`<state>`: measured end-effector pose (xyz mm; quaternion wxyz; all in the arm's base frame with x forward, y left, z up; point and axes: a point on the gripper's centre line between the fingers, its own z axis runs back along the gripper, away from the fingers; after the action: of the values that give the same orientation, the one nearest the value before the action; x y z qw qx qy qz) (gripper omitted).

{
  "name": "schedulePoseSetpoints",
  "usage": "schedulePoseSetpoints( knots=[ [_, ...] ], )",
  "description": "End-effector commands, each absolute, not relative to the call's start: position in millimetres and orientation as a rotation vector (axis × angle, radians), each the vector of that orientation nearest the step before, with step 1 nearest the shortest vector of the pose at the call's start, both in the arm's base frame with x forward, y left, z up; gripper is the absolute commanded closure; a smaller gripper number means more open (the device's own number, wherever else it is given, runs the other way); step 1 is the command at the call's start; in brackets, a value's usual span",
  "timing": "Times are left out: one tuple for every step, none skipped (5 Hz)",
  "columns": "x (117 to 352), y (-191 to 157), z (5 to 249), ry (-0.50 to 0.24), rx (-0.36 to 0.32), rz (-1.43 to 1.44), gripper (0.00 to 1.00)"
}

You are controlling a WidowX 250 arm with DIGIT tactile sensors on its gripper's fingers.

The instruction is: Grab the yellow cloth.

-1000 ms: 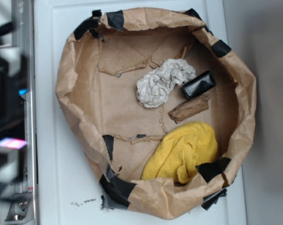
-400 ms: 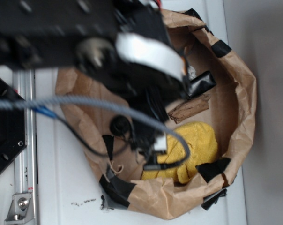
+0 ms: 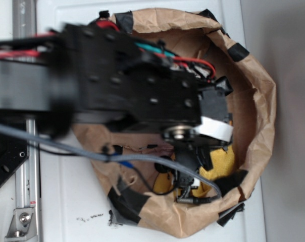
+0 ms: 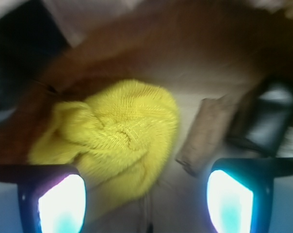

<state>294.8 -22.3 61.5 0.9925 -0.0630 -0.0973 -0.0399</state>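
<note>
The gripper (image 4: 146, 204) hangs with its two fingers spread wide apart, one fingertip (image 4: 61, 204) at the lower left of the wrist view and the other at the lower right, both glowing pale, with nothing between them. The yellow cloth (image 4: 120, 138), a lumpy, looped-texture heap, lies below and between the fingers, toward the left one, not touched by either. It sits on the floor of a crumpled brown paper bag (image 3: 258, 101) with its rim rolled down and patched with black tape; the bag stands on a white surface (image 3: 66, 201). Just to the right of the cloth in the wrist view lies a brown bark-like stick (image 4: 207, 136), and beyond that a glossy black block (image 4: 268, 114), both also inside the bag. In the exterior view the black arm (image 3: 117, 85) reaches over the bag and hides most of its inside; only patches of the yellow cloth (image 3: 224, 159) show beneath it near the bag's lower right wall. No readable writing or label shows anywhere
</note>
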Motion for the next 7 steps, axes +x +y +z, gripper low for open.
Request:
schedulePoseSetpoints(
  knots=[
    [327, -62, 51, -0.382, -0.134, -0.381, 0.0],
    [320, -78, 51, -0.412, -0.081, -0.484, 1.0],
    [318, -83, 57, -0.409, -0.093, -0.532, 1.0],
    [316, -74, 68, -0.409, -0.101, -0.501, 1.0],
    [315, -54, 87, -0.285, 0.165, -0.303, 1.0],
    [302, -29, 119, -0.215, 0.264, -0.069, 1.0],
    [284, -3, 157, -0.201, 0.27, 0.183, 1.0]
  ],
)
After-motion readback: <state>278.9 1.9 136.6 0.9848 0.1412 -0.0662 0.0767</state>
